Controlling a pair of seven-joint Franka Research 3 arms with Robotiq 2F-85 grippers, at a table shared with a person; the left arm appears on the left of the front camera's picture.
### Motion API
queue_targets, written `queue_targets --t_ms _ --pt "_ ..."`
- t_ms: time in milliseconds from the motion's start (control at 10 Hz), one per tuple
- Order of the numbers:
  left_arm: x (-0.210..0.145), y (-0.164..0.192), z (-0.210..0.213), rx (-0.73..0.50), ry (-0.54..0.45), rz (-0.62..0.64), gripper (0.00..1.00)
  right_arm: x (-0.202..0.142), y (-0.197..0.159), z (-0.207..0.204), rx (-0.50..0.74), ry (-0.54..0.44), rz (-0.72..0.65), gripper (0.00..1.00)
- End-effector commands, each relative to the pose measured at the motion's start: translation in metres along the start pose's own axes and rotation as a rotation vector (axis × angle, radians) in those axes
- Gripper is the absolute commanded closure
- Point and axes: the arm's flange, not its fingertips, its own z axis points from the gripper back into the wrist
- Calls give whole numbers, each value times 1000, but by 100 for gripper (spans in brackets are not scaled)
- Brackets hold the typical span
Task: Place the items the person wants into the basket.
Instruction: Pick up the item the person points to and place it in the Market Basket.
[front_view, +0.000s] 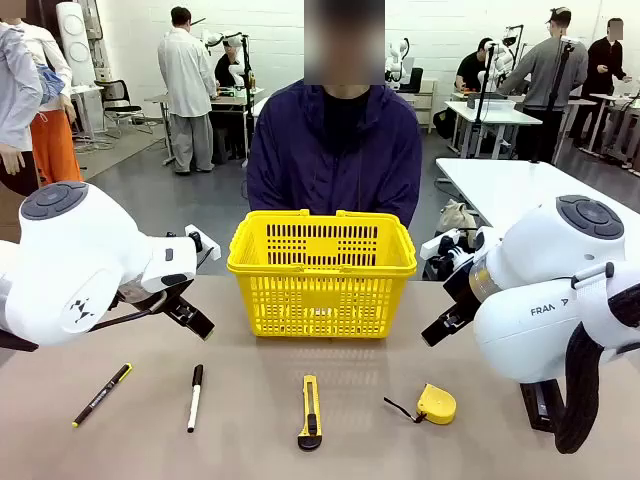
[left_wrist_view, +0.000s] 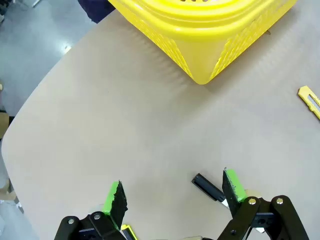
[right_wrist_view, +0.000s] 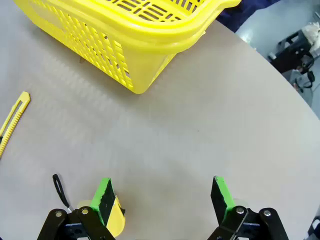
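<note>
Grey floor (front_view: 190, 195) beyond beige worktop (front_view: 250, 440). White wall (front_view: 135, 40) at 12 o'clock. White tables (front_view: 500, 115) at 1 o'clock, another (front_view: 520, 185) at 3. Black chair (front_view: 118, 98) at 10. Even light.

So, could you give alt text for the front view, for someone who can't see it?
A yellow shopping basket stands before a person in a dark jacket, flanked by the white left arm and right arm. On the table nearer lie, left to right, a black pen, white marker, yellow utility knife and yellow tape measure.
</note>
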Motion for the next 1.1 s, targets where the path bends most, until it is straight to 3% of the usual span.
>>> queue_targets --t_ms 0,1000 --pt "0 0 0 0 0 0 0 0 0 0 0 0 0 0" --pt "0 0 0 0 0 0 0 0 0 0 0 0 0 0"
